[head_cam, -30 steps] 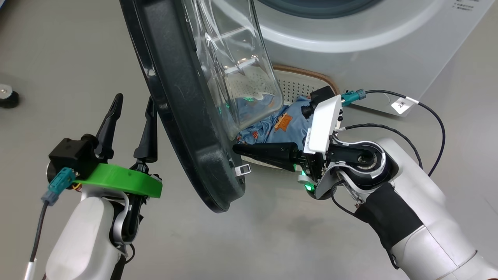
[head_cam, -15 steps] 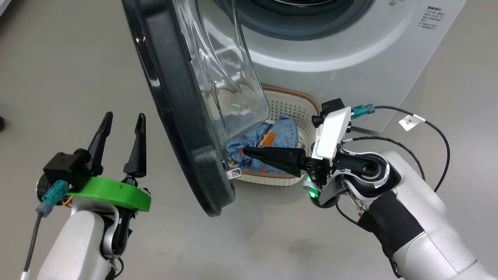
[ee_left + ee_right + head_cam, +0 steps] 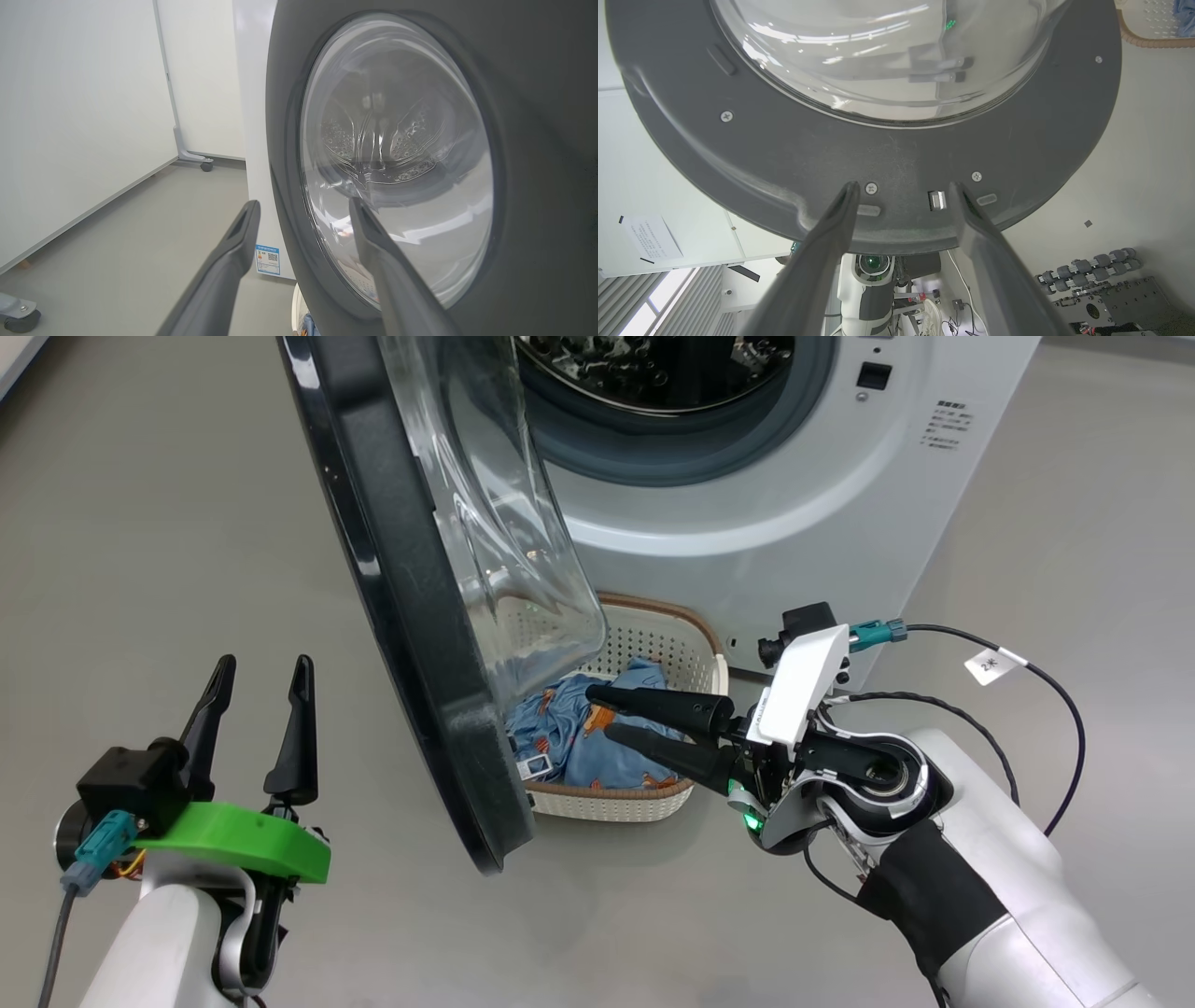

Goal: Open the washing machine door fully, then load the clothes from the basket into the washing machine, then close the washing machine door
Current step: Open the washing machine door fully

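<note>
right claw [image 3: 602, 712]: open, empty, aimed at washing machine door [image 3: 411, 616]
left claw [image 3: 262, 665]: open, level
sticker [image 3: 267, 259]: QR code, text illegible

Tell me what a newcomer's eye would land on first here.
The big black washing machine door, swung out and seen edge-on with its bulging glass bowl, dominates the head view's middle. Behind it stands the white washing machine, steel drum exposed, with the basket of blue clothes at its foot. The open right gripper points at the door's inner side; the open left gripper sits on its outer side.
</note>
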Tool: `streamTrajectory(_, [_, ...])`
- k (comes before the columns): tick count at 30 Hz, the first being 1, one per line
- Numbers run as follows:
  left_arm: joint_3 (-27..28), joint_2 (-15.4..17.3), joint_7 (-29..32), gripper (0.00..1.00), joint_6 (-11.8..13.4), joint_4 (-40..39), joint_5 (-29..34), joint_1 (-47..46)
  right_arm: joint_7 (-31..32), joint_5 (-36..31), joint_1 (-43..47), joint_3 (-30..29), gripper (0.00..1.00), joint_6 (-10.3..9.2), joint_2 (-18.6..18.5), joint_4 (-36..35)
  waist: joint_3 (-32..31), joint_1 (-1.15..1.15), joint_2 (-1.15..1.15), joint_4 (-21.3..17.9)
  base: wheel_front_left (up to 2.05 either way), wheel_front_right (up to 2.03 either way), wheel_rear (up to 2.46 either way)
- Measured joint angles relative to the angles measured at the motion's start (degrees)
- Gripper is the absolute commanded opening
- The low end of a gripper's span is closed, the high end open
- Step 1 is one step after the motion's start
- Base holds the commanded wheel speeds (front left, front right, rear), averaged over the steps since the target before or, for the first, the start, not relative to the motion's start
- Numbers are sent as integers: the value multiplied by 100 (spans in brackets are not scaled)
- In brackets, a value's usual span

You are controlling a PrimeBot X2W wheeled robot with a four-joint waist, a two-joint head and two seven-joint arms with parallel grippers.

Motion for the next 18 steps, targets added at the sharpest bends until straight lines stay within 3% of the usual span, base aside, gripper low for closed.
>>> streamTrajectory(13, [105, 68, 0, 100, 0, -55, 0, 144, -1308, -720, 4, -497, 100, 397, -88, 57, -202, 0, 0, -288, 0, 0, 0])
streamTrajectory(18, [140, 79, 0, 100, 0, -85, 1, 201, -2118, -1432, -23, -600, 100, 481, -327, 91, -230, 0, 0, -375, 0, 0, 0])
